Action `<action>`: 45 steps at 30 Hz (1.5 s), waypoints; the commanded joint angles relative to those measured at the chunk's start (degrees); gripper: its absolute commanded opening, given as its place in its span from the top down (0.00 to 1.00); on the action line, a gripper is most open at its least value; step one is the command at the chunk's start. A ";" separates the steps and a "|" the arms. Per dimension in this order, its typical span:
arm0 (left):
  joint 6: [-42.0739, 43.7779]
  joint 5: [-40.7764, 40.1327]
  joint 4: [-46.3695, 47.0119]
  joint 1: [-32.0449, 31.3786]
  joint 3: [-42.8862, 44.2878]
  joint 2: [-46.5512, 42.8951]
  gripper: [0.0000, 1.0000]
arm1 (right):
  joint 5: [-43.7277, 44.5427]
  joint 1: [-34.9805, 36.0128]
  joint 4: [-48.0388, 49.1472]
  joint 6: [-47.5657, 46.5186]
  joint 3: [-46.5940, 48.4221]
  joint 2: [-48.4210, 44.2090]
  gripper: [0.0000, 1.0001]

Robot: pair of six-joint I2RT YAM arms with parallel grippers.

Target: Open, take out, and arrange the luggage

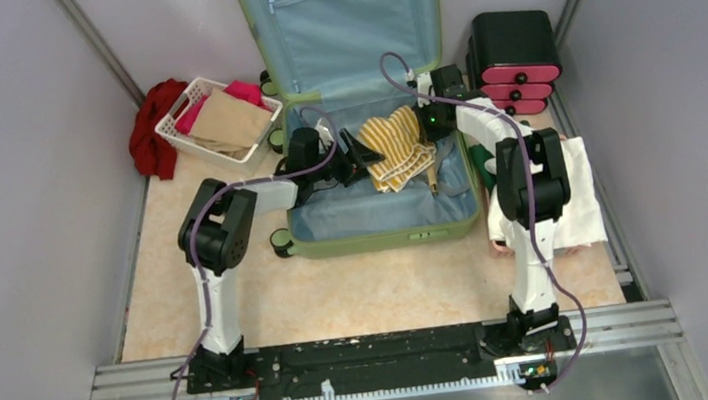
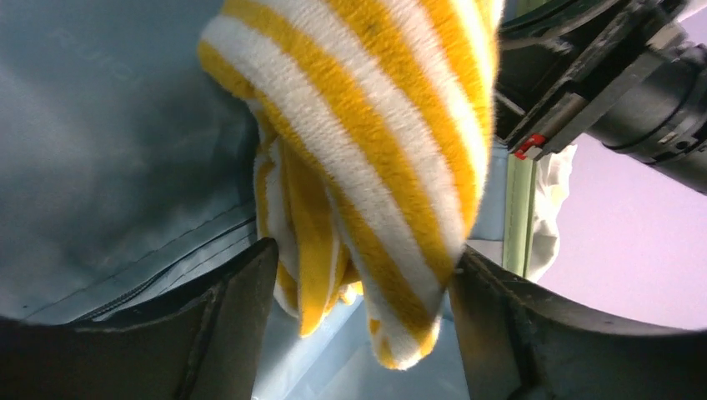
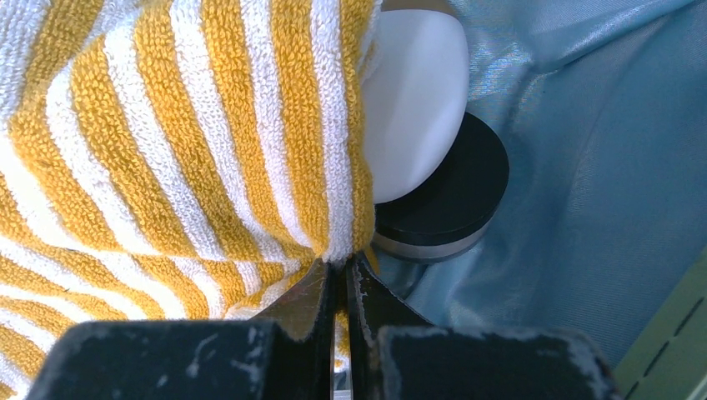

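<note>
Inside the open luggage [image 1: 385, 240] on the bench [image 1: 391, 296], the left pincer [image 2: 358, 283] stands apart, its fingers [image 2: 225, 333] flanking a hanging yellow-and-white striped towel [image 2: 375, 125]. To the right, the right pincer [image 3: 342, 279] is clamped on that towel's edge, above the shell's blue lining [image 3: 600, 167].

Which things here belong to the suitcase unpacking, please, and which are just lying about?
In the job: luggage, open; striped towel, pinched by the shut right claw; open left claw straddling it; white-and-black jar inside.
Lying about: basket of clothes; red cloth; black-and-pink drawer box; white cloth.
</note>
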 commanded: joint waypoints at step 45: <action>6.97 -7.73 -15.95 1.15 -9.21 -18.22 1.00 | -32.16 -2.26 22.37 16.14 -17.45 -13.99 0.09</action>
